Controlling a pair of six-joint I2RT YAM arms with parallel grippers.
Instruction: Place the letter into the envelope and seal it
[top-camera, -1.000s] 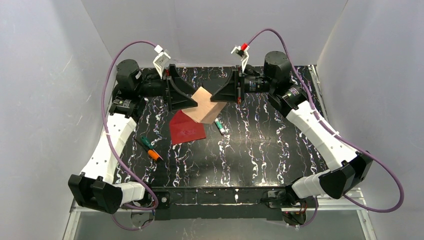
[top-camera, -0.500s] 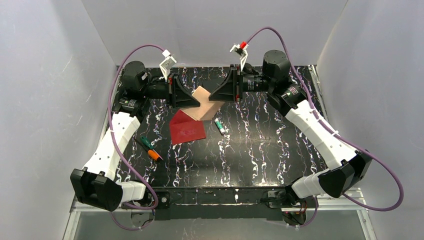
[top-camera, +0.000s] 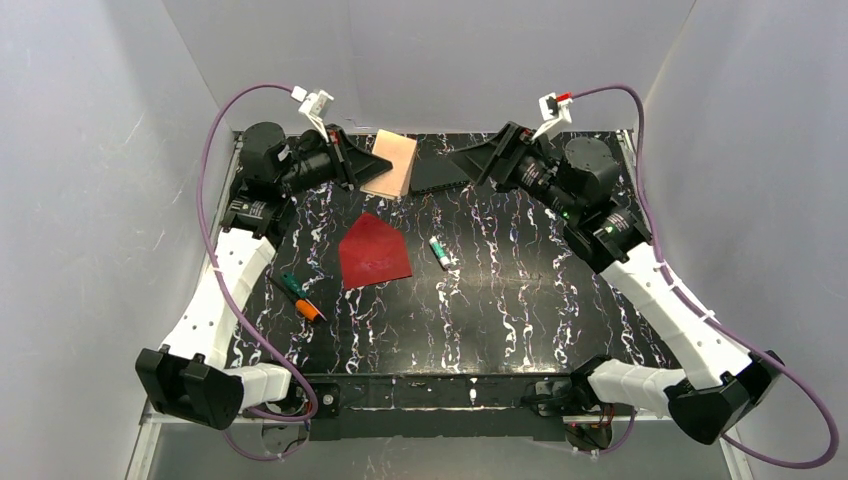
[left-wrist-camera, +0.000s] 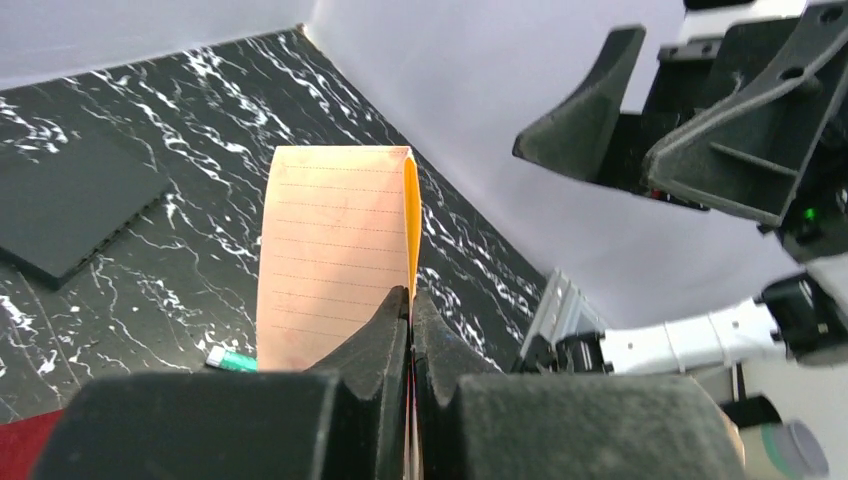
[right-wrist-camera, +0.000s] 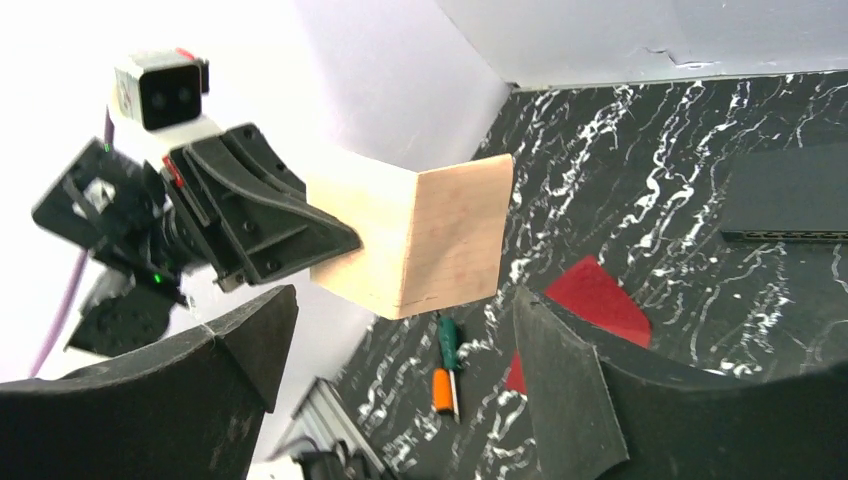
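Observation:
The letter (top-camera: 390, 163) is a folded, faintly lined sheet that looks pale peach here, held in the air over the back of the table. My left gripper (top-camera: 381, 166) is shut on its edge, and the left wrist view shows the jaws (left-wrist-camera: 411, 300) pinched on the paper (left-wrist-camera: 335, 250). The dark red envelope (top-camera: 373, 252) lies flat on the table, nearer than the letter, with its pointed flap towards the back. My right gripper (top-camera: 462, 160) hangs open to the right of the letter and apart from it. Its wrist view shows wide jaws (right-wrist-camera: 405, 300), the letter (right-wrist-camera: 430, 240) and the envelope (right-wrist-camera: 595, 300) beyond.
A dark ribbed block (top-camera: 440, 176) lies at the back, under the right gripper. A small green-and-white tube (top-camera: 437, 250) sits right of the envelope. Two tools, one with a green handle and one with an orange handle (top-camera: 300, 297), lie to the envelope's left. Grey walls enclose the black marbled table (top-camera: 520, 300).
The left gripper shut on the letter, and the right gripper let go, opened and drew back to the right. The left arm carried the letter towards the back wall.

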